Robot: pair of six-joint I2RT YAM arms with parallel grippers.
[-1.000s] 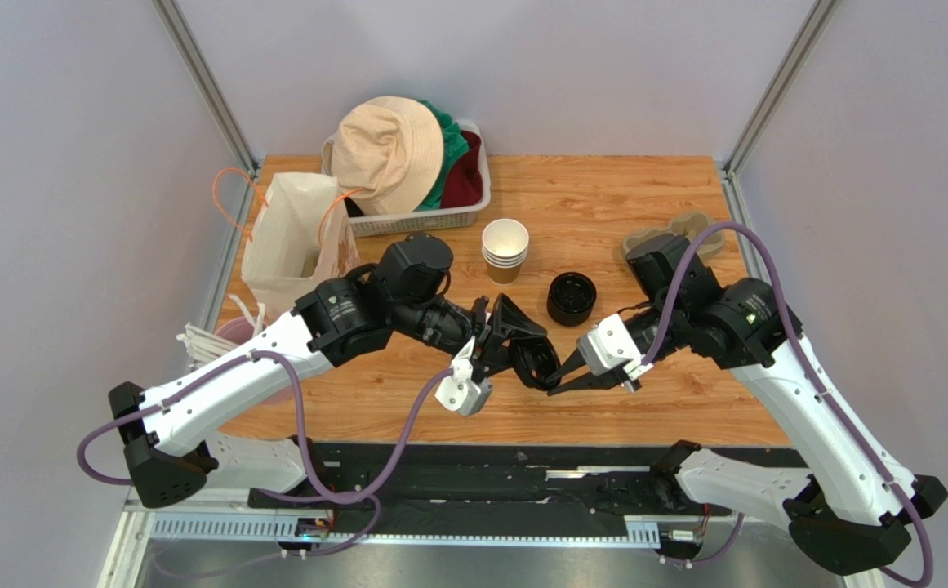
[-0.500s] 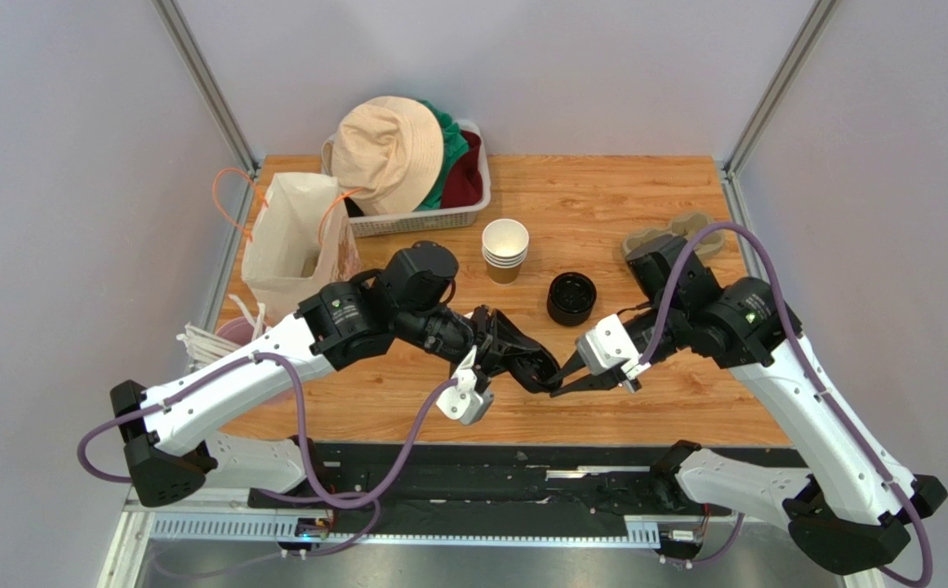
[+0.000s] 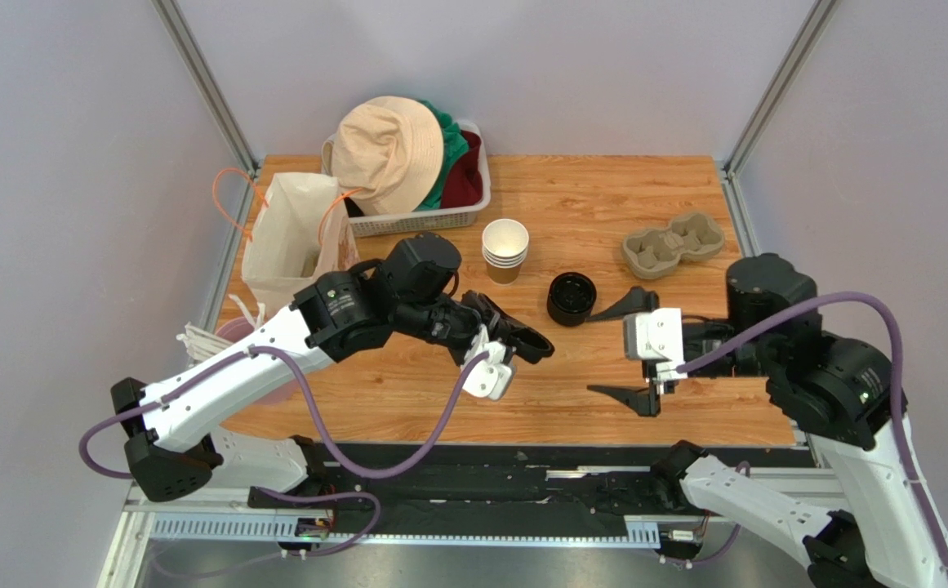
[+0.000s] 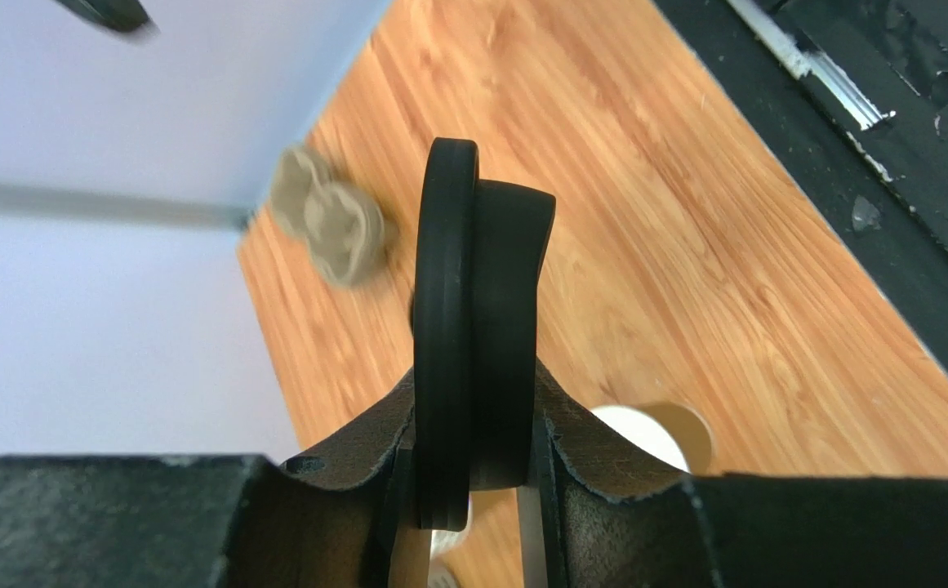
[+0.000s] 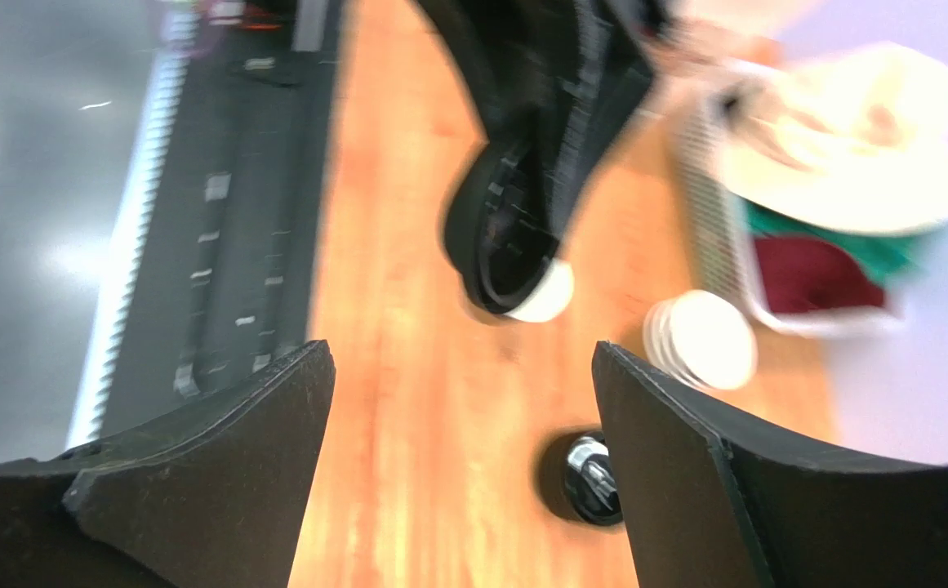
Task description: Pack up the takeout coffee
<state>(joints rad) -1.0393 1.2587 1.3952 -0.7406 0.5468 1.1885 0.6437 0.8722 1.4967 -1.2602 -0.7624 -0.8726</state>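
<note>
a black lid (image 4: 448, 319) is being gripped edge-on by the left gripper (image 3: 518, 339), with its fingers being pressed narrowly against both faces, over the table (image 3: 589, 196) just left of the middle. the right gripper (image 3: 607, 353) is being held to the right of the lid, apart from it, with its fingers being spread wide and nothing between them. the cups (image 3: 504, 251) are being seen stacked upright on the table beyond the lid, near the basket (image 3: 417, 221) of hats. a lid stack (image 3: 572, 298) is being seen just right of the cups, a carrier (image 3: 675, 243) farther right, and a bag (image 3: 292, 239) standing at the far left.
</note>
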